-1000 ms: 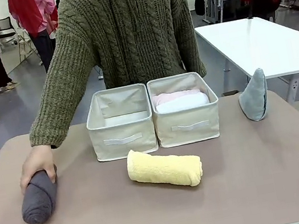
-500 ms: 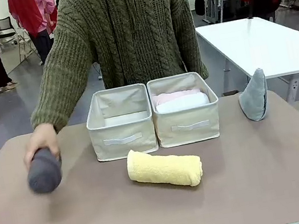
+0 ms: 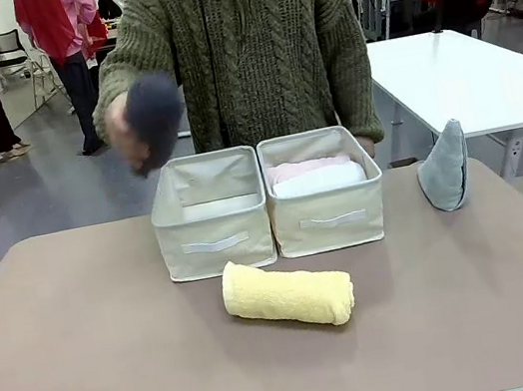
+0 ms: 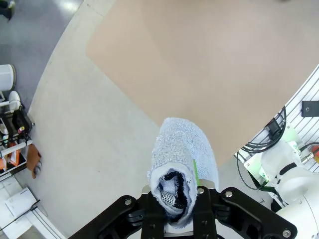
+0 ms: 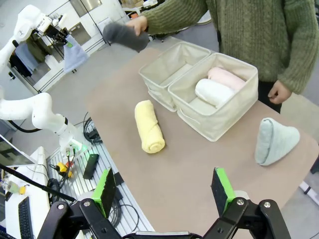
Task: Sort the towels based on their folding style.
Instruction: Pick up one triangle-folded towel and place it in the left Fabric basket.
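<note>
A person's hand holds a dark grey rolled towel (image 3: 153,111) in the air, above the back of the left bin (image 3: 212,229). In the right bin (image 3: 330,216) lie a pink roll (image 3: 305,166) and a white roll (image 3: 320,179). The pale yellow roll (image 3: 287,294) rests on the table in front of the bins. At the far right of the table a grey-blue cone towel (image 3: 444,166) stands upright. My left gripper (image 4: 174,191) is shut on a light blue towel (image 4: 183,154), high above the floor beside the table. My right gripper (image 5: 163,186) is open and hovers over the table's near right side.
The two beige fabric bins stand side by side at the table's middle back; no towel shows inside the left one. The person stands right behind them, the other hand (image 5: 279,92) by the right bin. A white table (image 3: 464,79) is behind on the right.
The person's hand has lifted the dark grey roll from the table's left side up and to the right, over the left bin. The other towels have not moved.
</note>
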Controlling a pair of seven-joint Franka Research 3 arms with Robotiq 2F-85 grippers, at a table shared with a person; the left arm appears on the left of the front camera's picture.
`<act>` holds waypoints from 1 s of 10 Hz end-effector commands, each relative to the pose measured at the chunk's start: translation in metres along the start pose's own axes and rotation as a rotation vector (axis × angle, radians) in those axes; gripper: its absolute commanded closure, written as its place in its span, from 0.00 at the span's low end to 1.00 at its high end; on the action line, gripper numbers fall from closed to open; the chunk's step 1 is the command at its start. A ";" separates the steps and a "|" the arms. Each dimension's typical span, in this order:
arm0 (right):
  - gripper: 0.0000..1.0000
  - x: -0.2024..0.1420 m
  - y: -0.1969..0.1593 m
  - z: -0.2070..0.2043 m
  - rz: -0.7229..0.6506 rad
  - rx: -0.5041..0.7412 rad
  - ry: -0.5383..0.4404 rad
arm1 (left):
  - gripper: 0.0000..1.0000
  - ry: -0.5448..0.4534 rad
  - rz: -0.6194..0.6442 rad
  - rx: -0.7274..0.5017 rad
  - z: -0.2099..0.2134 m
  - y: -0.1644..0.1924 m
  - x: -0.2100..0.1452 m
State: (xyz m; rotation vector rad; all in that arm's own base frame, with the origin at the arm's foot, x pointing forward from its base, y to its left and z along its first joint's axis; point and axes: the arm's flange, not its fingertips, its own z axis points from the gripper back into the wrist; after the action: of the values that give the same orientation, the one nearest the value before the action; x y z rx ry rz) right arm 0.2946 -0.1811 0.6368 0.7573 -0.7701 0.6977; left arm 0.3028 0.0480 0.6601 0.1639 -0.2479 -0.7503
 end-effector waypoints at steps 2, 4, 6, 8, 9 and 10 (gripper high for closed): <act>0.00 0.001 0.000 0.000 0.019 0.016 -0.024 | 0.83 -0.089 -0.094 0.029 0.013 -0.005 0.045; 0.00 0.001 0.000 0.000 0.019 0.016 -0.024 | 0.83 -0.178 -0.249 0.090 0.050 -0.031 0.127; 0.00 0.001 0.000 0.000 0.019 0.016 -0.024 | 0.83 -0.181 -0.377 0.038 0.054 -0.060 0.208; 0.00 0.001 0.000 0.000 0.019 0.016 -0.024 | 0.83 -0.222 -0.441 -0.077 0.033 -0.084 0.262; 0.00 0.001 0.000 0.000 0.019 0.016 -0.024 | 0.83 -0.215 -0.451 -0.091 0.020 -0.091 0.276; 0.00 0.001 0.000 0.000 0.019 0.016 -0.024 | 0.83 -0.216 -0.453 -0.119 0.010 -0.093 0.283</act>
State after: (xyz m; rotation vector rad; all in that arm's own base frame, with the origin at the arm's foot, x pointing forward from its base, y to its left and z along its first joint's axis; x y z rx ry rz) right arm 0.2945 -0.1807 0.6373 0.7574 -0.7695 0.7000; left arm 0.4367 -0.2248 0.6848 0.0493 -0.3722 -1.2193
